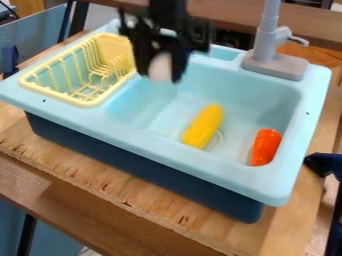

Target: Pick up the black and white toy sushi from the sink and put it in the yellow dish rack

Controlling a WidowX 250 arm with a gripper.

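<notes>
The gripper [160,76] is clamped on the pale item [160,66], above the sink [167,148]. Item is probably light, firm and smooth; grip opposite sides at mid-body.

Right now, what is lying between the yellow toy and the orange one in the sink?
Between the yellow toy and the orange toy, the camera view shows part of the round drain, then light blue sink floor.
</notes>
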